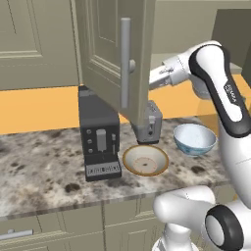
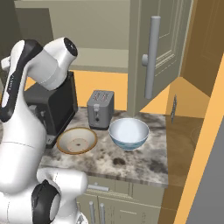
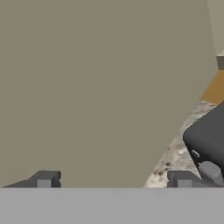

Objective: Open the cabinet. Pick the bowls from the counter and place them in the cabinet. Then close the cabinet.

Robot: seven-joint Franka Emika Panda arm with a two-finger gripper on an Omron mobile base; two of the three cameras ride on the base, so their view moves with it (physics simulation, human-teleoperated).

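two bowls (image 1: pixel 145 160) (image 1: pixel 194 138) (counter (image 1: pixel 44 171)), cabinet (image 1: pixel 115 54) open.

No legible text; markings on coffee machine (image 1: pixel 102 169) panel unreadable.

Bowls: two were counted — one tan bowl (image 1: pixel 145 160) and one white and pale-blue bowl (image 1: pixel 194 138). Coffee machine (image 1: pixel 99 133): one. Toaster (image 2: pixel 100 109): one. Open cabinet doors (image 1: pixel 116 54): two, which each carried one silver bar handle (image 1: pixel 125 62).

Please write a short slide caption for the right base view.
Grey-beige cabinet door swung open above wide tan bowl and white-and-blue bowl on speckled granite counter.
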